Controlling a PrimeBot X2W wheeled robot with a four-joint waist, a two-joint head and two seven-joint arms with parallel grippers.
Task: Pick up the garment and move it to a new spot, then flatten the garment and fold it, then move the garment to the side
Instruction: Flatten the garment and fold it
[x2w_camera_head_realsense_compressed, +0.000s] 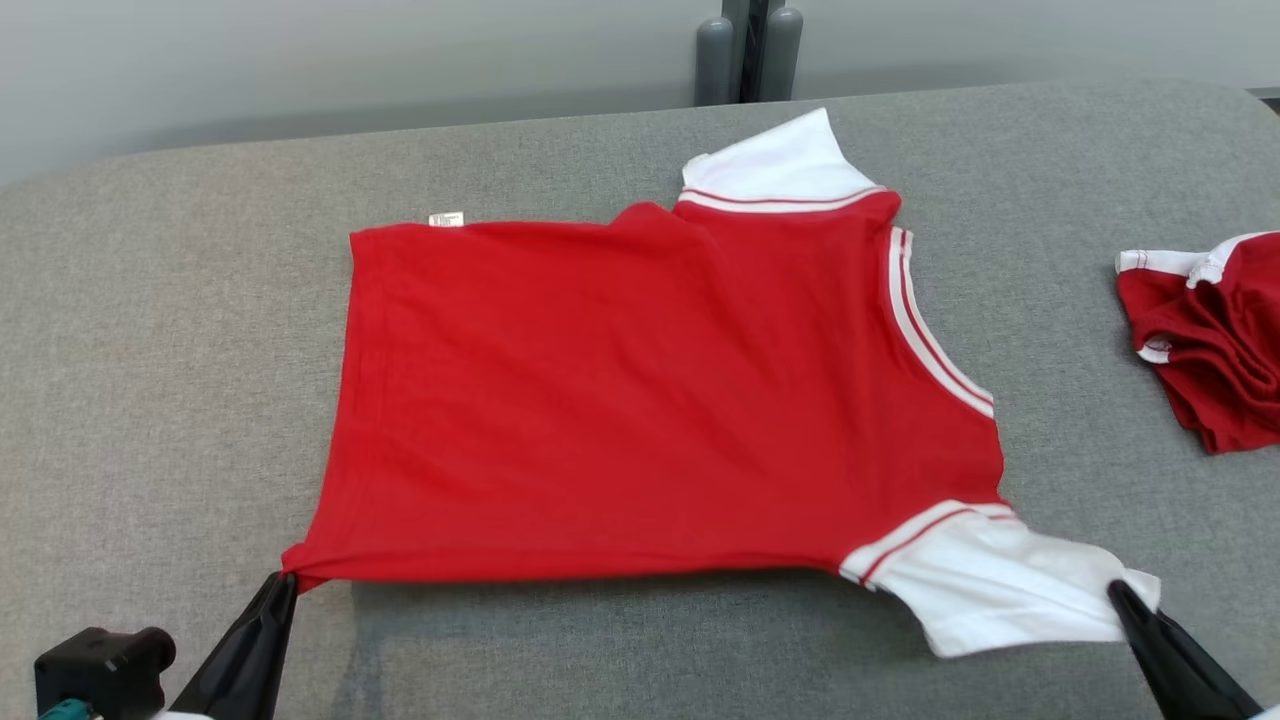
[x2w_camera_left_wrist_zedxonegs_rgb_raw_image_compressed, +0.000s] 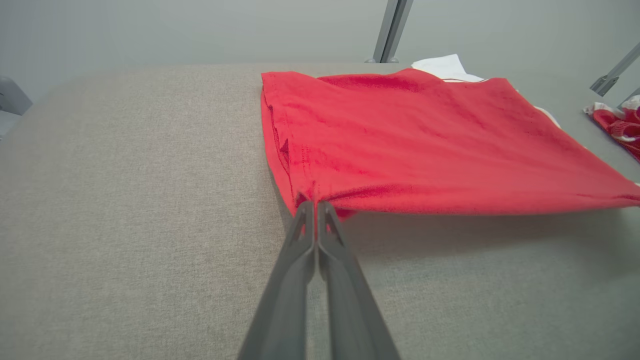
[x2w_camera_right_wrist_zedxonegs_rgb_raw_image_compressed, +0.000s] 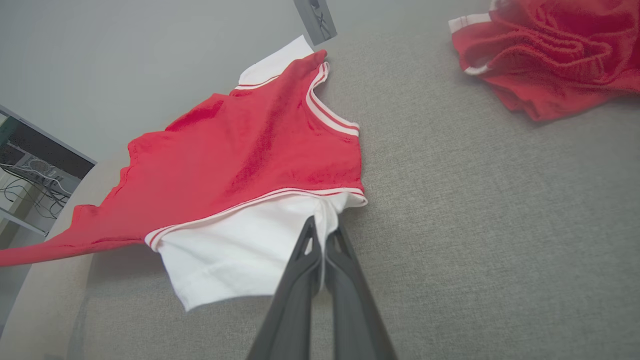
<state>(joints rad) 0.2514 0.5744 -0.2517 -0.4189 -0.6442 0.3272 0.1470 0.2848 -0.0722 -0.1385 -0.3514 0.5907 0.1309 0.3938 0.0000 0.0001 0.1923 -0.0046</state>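
Observation:
The garment (x2w_camera_head_realsense_compressed: 640, 400) is a red T-shirt with white sleeves and white-striped trim, spread across the grey surface with its near edge lifted and casting a shadow. My left gripper (x2w_camera_head_realsense_compressed: 282, 578) is shut on the garment's near hem corner (x2w_camera_left_wrist_zedxonegs_rgb_raw_image_compressed: 316, 202). At the lower right, my right gripper (x2w_camera_head_realsense_compressed: 1118, 590) is shut on the garment's near white sleeve (x2w_camera_right_wrist_zedxonegs_rgb_raw_image_compressed: 320, 225). The far white sleeve (x2w_camera_head_realsense_compressed: 785, 160) lies flat at the back. In the left wrist view the garment (x2w_camera_left_wrist_zedxonegs_rgb_raw_image_compressed: 425, 140) stretches away to the right.
A second, crumpled red garment (x2w_camera_head_realsense_compressed: 1215, 335) lies at the right edge of the grey padded surface (x2w_camera_head_realsense_compressed: 150, 350), also seen as a red heap (x2w_camera_right_wrist_zedxonegs_rgb_raw_image_compressed: 555, 55) in the right wrist view. A dark post (x2w_camera_head_realsense_compressed: 750, 50) stands behind the back edge.

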